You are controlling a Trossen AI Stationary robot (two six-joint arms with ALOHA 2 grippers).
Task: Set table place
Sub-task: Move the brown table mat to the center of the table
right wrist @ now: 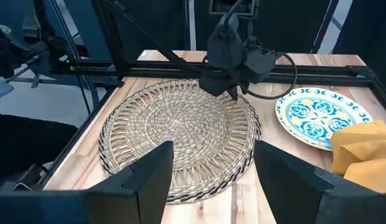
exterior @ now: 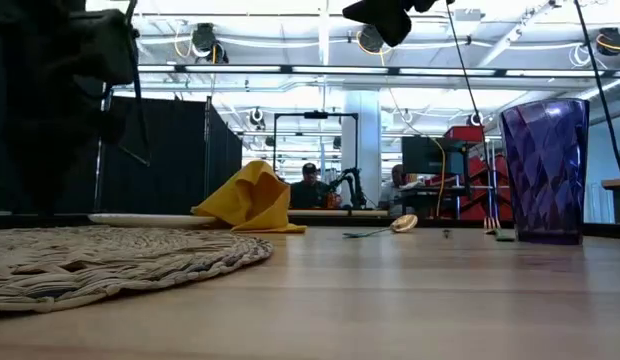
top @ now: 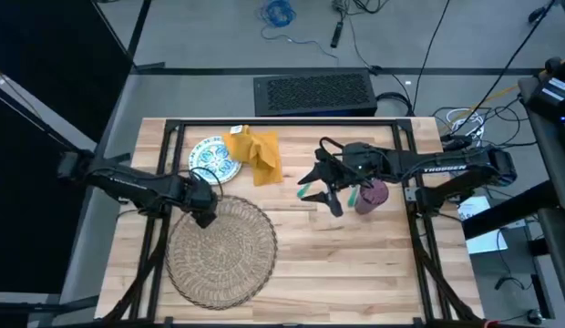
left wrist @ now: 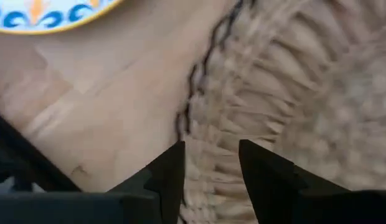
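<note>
The left tool (top: 206,217) is positioned over the rim of the woven mat (top: 219,251) on the bench (top: 355,264), fingers apart. The right tool (top: 333,202) is held raised beside the purple cup (top: 371,196), fingers parted and empty. The plate (top: 213,159) and napkin (top: 257,151) lie behind the mat.

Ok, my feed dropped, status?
Left gripper open over the mat's edge. Right gripper open, raised by the cup. Plate and napkin off the mat.

Bare table (top: 355,264) beside mat (top: 219,251)
</note>
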